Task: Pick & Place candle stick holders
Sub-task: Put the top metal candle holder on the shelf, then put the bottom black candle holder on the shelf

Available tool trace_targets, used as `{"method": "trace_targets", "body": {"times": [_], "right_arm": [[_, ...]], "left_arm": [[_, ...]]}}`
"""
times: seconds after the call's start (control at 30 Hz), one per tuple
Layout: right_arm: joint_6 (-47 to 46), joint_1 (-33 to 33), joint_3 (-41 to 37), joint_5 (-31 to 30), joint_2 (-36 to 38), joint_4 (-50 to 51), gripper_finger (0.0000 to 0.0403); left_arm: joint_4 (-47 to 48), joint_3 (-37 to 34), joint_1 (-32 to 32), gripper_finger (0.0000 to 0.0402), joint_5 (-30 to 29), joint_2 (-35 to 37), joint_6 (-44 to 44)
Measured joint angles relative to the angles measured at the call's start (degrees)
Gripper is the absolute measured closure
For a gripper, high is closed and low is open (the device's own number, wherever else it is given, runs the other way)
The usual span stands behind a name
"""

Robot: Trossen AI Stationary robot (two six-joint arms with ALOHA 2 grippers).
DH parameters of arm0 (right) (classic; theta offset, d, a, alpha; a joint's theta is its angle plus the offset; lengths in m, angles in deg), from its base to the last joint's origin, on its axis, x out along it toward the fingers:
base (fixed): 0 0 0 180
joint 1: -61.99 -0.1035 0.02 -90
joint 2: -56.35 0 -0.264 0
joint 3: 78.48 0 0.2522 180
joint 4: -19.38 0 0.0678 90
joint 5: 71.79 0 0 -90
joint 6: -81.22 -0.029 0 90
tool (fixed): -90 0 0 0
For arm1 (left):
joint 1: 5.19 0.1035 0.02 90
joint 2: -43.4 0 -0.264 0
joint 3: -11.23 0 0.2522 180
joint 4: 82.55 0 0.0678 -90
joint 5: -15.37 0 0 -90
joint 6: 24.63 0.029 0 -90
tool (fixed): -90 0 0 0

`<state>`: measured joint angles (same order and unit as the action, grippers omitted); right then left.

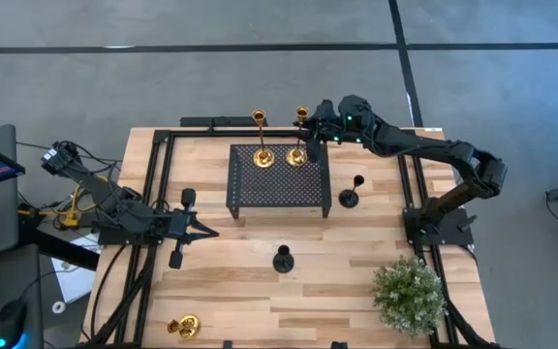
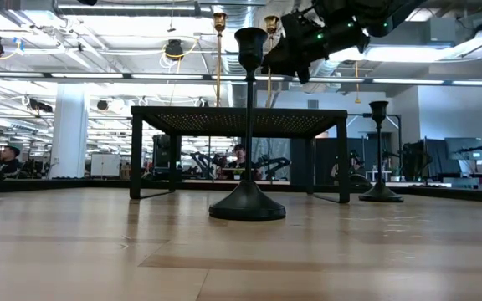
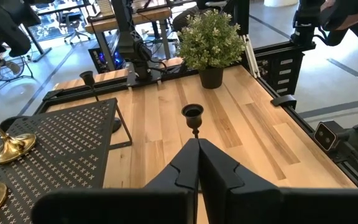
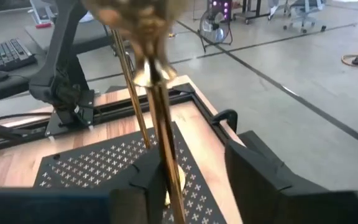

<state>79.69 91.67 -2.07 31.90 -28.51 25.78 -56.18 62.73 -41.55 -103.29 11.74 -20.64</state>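
Two tall gold holders (image 1: 263, 153) (image 1: 297, 151) stand by their round bases on the black perforated stand (image 1: 279, 189). My right gripper (image 1: 312, 143) is open around the stem (image 4: 163, 143) of the right-hand one, above the stand's far edge. One black holder (image 1: 283, 259) stands on the table nearer the front, another (image 1: 349, 197) right of the stand. A short gold holder (image 1: 184, 327) stands at the front left. My left gripper (image 1: 204, 231) is shut and empty, left of the stand, pointing toward the near black holder (image 3: 192, 118). My right gripper's fingers stand on either side of the tall gold holder's stem, well below its cup, coming level from the table's right side. The stem runs close beside one finger (image 4: 149, 180); I cannot tell whether it touches. The holder stands upright on the stand.
A small green plant (image 1: 410, 294) in a pot stands at the front right corner. Black frame rails (image 1: 153, 194) run along the table's left, right and far edges. Bare wood lies between the stand and the front edge.
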Motion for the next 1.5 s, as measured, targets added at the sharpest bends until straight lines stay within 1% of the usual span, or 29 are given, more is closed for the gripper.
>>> {"method": "trace_targets", "body": {"times": [0.13,0.27,0.4,0.53,0.63,0.77,0.93,1.03,1.17,1.3,1.5], "right_arm": [[0.0,0.1,0.0,0.0,2.4,2.8,0.0224],[0.0,0.1,0.0,0.0,6.4,5.3,0.0198],[0.0,0.1,0.1,0.0,11.7,8.1,0.0186],[-0.3,-0.6,0.1,-0.1,17.9,12.2,0.0187],[-3.1,-1.9,0.1,0.0,22.7,16.6,0.0195],[-3.5,-5.1,0.1,0.0,28.7,24.1,0.0212],[-3.5,-11.1,0.0,-0.1,34.9,35.0,0.0241],[-3.5,-15.6,-2.0,-0.2,38.2,38.1,0.0263],[-2.8,-22.5,-6.0,-0.2,41.8,38.4,0.0293],[-3.2,-28.9,-10.7,-0.2,44.1,38.1,0.0314],[-9.3,-36.2,-18.1,-3.9,44.1,33.4,0.0331]], "left_arm": [[0.0,0.0,0.0,0.0395,0.0,0.0,0.0],[0.0,0.0,0.0,0.0393,0.0,0.0,0.0],[0.0,0.0,0.0,0.0392,0.0,0.0,0.0],[0.0,0.0,0.0,0.0395,0.0,0.0,0.0],[0.0,0.0,0.0,0.0395,0.0,0.0,0.0],[0.0,0.0,0.0,0.0392,0.0,0.0,0.0],[0.0,0.0,0.0,0.0395,0.0,0.0,0.0],[0.0,0.0,0.0,0.0395,0.0,0.0,0.0],[0.0,0.0,0.0,0.0394,0.0,0.0,0.0],[0.0,0.0,0.0,0.0395,0.0,0.0,0.0],[0.0,0.0,0.0,0.0392,0.0,-0.5,0.0]]}}
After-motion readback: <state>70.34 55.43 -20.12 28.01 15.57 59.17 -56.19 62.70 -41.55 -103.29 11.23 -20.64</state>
